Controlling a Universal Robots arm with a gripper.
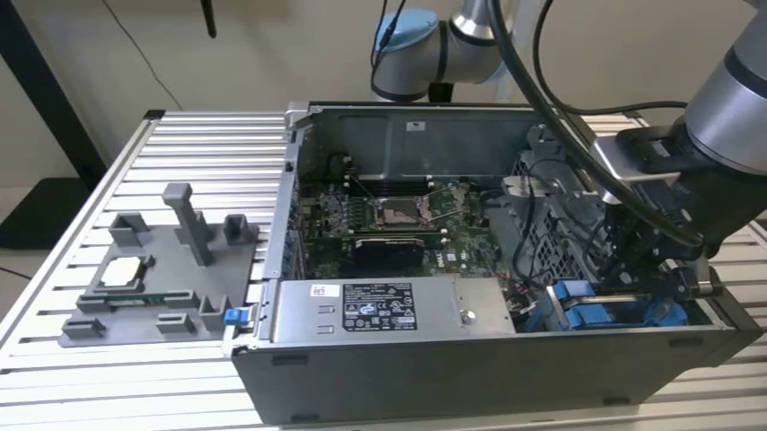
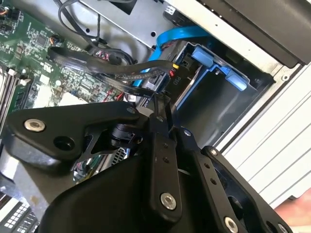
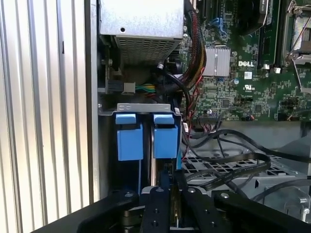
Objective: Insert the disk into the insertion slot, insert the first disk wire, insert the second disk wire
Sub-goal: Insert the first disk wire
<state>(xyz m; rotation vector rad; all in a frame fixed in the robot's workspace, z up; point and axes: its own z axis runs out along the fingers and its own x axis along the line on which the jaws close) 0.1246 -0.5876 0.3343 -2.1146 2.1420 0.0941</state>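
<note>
The gripper (image 1: pixel 638 301) hangs low in the lower right of the exterior view, reaching down into the corner of the open computer case (image 1: pixel 480 377). Its black linkage is close to the camera in both wrist views (image 2: pixel 156 104) (image 3: pixel 169 183). How far it is open cannot be told, nor whether it has hold of anything. In the second wrist view its tip sits right against a bundle of black cables (image 2: pixel 116 73) and a black connector (image 2: pixel 177 80), though actual contact is unclear. Just beyond it is the insertion slot (image 1: pixel 599 314), a grey metal bay with bright blue rails (image 2: pixel 221 73). In the first wrist view two blue tabs (image 3: pixel 129 136) stand side by side under its grey metal lip (image 3: pixel 146 108). Whether the disk sits inside that bay cannot be told. A flat blue cable (image 2: pixel 177 36) curves past the bay, and loose black wires (image 3: pixel 228 165) lie over a perforated metal panel beside it. Next to the slot, toward the exterior view's left, is the grey power supply box (image 1: pixel 383 305) with its sticker, and behind that lies the green motherboard (image 1: pixel 383 215) with its square processor socket (image 1: pixel 396 211). Right beside the case, at the left of the exterior view, a grey fixture tray (image 1: pixel 156 287) with upright posts rests on the slatted metal table (image 1: pixel 180 144).
</note>
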